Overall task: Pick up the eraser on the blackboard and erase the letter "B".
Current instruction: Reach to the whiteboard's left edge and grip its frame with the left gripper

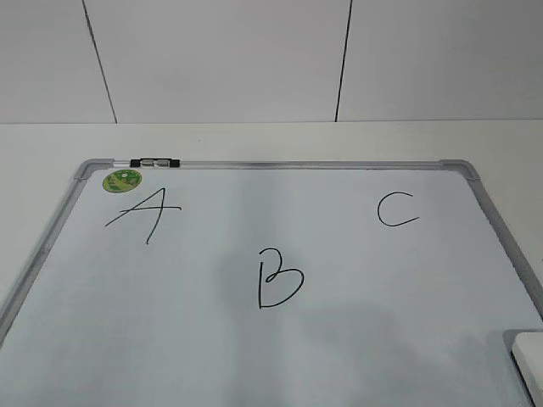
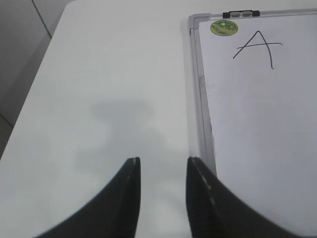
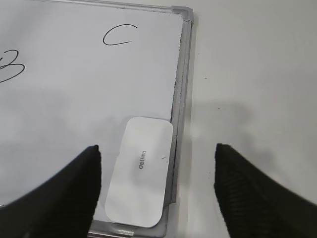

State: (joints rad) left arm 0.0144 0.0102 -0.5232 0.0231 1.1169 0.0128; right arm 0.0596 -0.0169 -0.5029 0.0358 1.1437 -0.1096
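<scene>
The eraser (image 3: 140, 171) lay flat in the blackboard's near right corner, its long right edge touching or just beside the grey frame rail. It was a white rounded-rectangular block of smooth plastic with small grey lettering on top. It looked light and rigid, and probably a little slippery across its glossy shell, so the surest hold would likely be across its two long sides near the middle. The side against the rail left little room for a finger there.

The right gripper (image 3: 157, 196) hovered above the eraser, empty, its two black ribbed fingers spread far wider than the block, one over the board and one over the table beyond the frame.

The blackboard (image 1: 488, 208) was a glossy white dry-erase sheet with a grey metal frame and rounded corners. The letter "B" (image 1: 278, 278), thin black marker, sat near the board's middle, well apart from the eraser and intact. A slanted "A" (image 1: 142, 212) and a green sticker (image 1: 122, 180) were toward the far left corner, a "C" (image 1: 396, 209) toward the far right.

The left gripper (image 2: 163, 198) held nothing, its fingers only narrowly parted, over the bare white table (image 2: 109, 74) just off the board's left rail.
</scene>
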